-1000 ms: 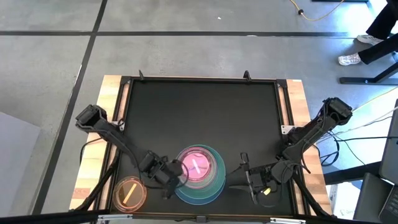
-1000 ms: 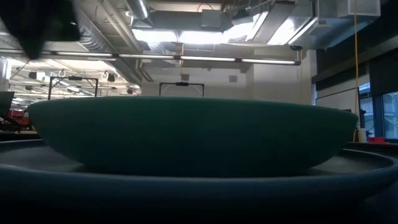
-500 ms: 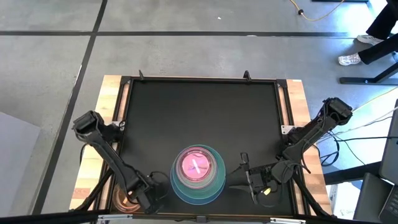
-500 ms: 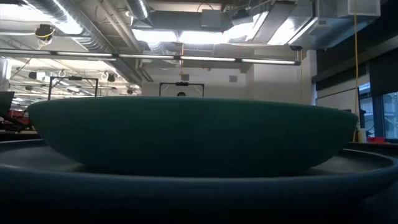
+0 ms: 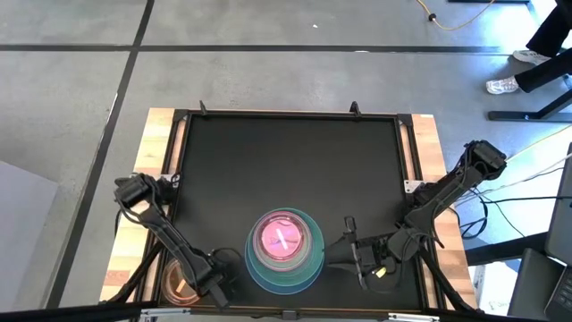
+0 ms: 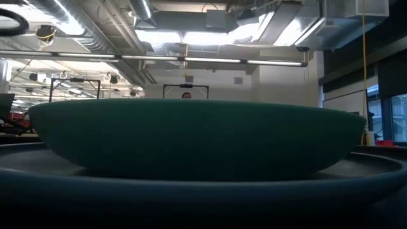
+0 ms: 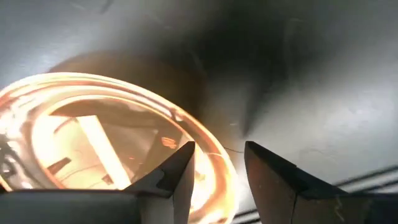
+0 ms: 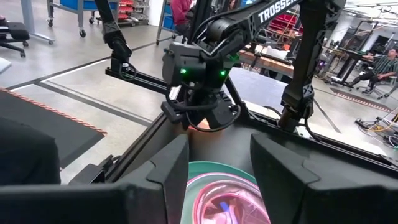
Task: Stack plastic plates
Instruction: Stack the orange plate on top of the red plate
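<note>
Right now the left gripper (image 7: 216, 171) is hanging, fingers parted, straddling the rim of the small orange plate (image 7: 93, 146) at the table's near left corner. Beside it, toward the right gripper (image 5: 350, 258), which is waiting unclenched, the stack (image 5: 284, 250) is sitting, so the left arm is nearer.

We're in an industrial robotics lab / workshop, big open hall. Low view: bare ceiling w/ exposed silver ducts (image 6: 108, 38), pipes and strip lights (image 6: 197, 37), no finished panels. High view: grey concrete floor (image 5: 268, 54) w/ dark taped lines, a yellow cable (image 5: 465, 20) trailing at 1 o'clock, a person's legs and shoes (image 5: 536, 54) at 2 o'clock. Right wrist view: blue racks w/ red bins (image 8: 124, 9), workbenches, black metal frames, a seated person (image 8: 382, 65) far off. The table (image 5: 429, 143) itself is wood-edged w/ a black mat, cabling hanging off its 3 o'clock side.
</note>
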You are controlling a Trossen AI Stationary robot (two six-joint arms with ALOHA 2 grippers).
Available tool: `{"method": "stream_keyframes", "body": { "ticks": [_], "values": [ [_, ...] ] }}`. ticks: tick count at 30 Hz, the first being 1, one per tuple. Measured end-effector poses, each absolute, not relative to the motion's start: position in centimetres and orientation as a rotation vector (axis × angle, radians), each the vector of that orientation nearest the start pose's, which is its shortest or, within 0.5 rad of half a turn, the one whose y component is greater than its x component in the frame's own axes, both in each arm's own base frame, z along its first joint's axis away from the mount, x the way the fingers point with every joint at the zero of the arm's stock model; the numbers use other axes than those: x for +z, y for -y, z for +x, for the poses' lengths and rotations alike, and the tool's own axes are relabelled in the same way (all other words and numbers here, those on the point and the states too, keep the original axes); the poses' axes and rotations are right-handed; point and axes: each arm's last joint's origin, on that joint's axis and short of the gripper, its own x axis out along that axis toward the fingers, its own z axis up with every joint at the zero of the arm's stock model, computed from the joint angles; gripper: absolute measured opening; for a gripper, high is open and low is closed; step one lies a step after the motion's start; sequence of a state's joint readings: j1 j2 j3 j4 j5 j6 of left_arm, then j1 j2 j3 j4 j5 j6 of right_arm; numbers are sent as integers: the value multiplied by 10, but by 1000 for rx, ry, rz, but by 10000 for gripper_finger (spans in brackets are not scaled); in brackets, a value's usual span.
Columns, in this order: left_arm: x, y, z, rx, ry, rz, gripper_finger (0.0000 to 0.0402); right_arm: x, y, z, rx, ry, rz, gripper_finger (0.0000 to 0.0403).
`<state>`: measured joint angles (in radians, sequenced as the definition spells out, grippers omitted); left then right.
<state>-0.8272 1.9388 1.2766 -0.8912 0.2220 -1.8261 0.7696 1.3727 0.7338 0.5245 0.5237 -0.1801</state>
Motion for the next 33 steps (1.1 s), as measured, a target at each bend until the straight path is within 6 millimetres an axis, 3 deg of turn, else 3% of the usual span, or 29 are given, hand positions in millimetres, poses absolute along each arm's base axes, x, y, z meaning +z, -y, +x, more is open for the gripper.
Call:
{"method": "stream_keyframes", "body": {
  "ticks": [16,28,33],
  "values": [
    [143,263,223,782,-1603,-805,128,254,-193,220,254,-70,-249,167],
    [145,262,218,780,-1586,-721,10,254,-193,220,254,-70,-249,167],
    [160,264,222,774,-1575,-642,7,254,-193,220,254,-70,-249,167]
  ]
}}
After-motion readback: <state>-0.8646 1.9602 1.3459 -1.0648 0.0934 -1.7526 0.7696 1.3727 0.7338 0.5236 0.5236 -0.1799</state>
